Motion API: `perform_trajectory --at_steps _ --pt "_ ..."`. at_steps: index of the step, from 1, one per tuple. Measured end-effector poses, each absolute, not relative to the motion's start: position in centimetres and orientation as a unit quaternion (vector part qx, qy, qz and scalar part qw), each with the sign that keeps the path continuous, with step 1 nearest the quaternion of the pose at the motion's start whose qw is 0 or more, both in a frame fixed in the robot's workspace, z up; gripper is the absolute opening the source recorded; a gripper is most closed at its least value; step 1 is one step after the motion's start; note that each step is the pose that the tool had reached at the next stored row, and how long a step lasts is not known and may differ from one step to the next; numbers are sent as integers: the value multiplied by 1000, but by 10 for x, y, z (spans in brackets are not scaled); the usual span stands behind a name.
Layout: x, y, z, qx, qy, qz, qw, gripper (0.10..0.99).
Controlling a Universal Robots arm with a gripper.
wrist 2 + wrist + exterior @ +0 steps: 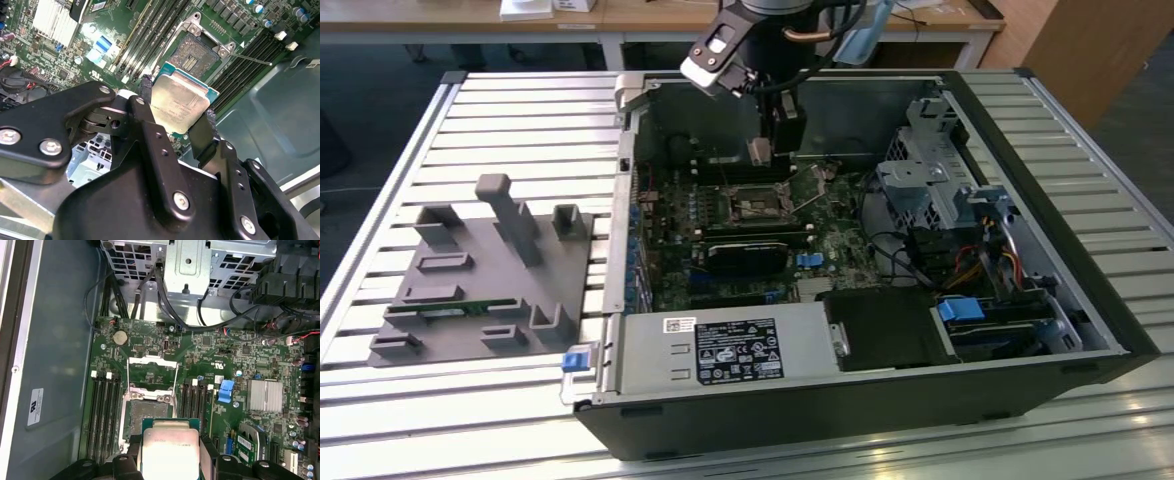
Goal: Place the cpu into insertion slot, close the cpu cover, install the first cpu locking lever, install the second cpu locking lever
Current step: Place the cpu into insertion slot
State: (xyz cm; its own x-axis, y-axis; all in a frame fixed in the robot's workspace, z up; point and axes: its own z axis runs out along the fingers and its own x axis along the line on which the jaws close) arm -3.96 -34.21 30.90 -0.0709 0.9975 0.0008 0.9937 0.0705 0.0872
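Note:
My gripper hangs inside the open computer case, shut on the cpu, a small pale metal square. In both wrist views the black fingers clamp two opposite edges of the cpu. The chip is held tilted in the air, above and a little to one side of the insertion slot, whose dark centre lies bare. The cpu cover, a thin silver frame, lies flipped open beside the socket. A thin lever rod sticks out from the socket's corner.
Black memory slots flank the socket on both sides. A drive cage with cables fills the case at the exterior view's right, and a silver power-supply box sits at the front. A grey fixture tray stands on the slatted table at the exterior view's left.

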Motion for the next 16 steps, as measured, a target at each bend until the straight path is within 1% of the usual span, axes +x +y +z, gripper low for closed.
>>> perform_trajectory --at_steps 16 --pt "-40 -342 302 681 731 32 29 541"
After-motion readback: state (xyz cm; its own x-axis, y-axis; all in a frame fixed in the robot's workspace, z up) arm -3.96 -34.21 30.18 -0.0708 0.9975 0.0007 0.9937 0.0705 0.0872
